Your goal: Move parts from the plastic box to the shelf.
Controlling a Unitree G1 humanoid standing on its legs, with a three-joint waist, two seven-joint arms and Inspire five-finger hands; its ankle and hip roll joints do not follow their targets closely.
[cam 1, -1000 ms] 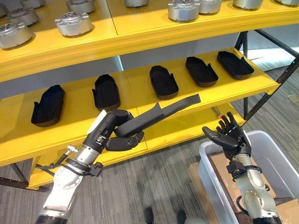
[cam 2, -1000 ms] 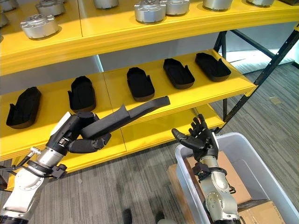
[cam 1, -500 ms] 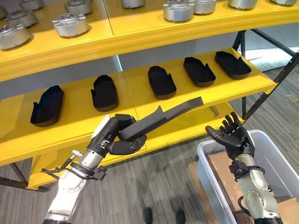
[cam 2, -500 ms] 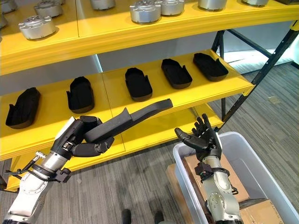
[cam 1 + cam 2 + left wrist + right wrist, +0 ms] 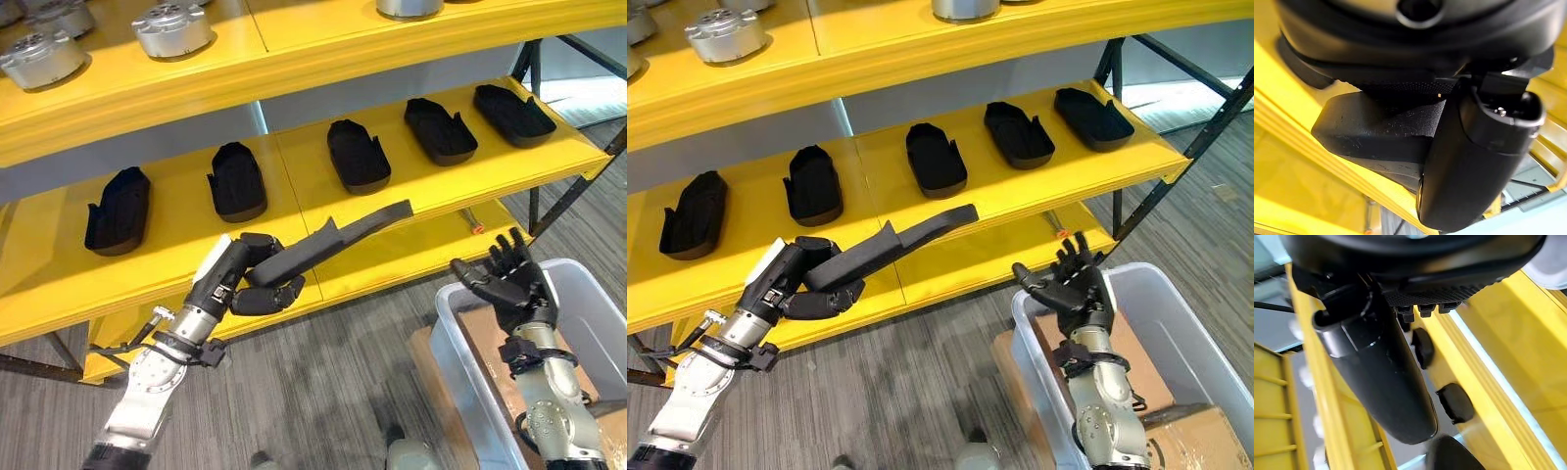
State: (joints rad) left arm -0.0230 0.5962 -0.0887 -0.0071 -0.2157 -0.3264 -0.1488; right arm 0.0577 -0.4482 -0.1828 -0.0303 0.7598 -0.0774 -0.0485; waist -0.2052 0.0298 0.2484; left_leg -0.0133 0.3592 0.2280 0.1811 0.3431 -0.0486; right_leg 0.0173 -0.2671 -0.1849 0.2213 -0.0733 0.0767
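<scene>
Our left hand [image 5: 250,274] is curled round the part [image 5: 333,240] by one end, so its long tip points at the shelf [image 5: 313,201] for placing. Our right hand [image 5: 509,284] hovers over the box [image 5: 446,333], fingers spread and holding nothing.

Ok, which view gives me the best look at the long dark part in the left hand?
Left eye view: the whole long dark part shows, with the left hand curled round its near end. The right eye view matches; the left wrist view catches just the gripped end.

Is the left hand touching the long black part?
Touching. In the left eye view the left hand has its fingers curled round the long black part; the left wrist view shows it against the palm.
</scene>
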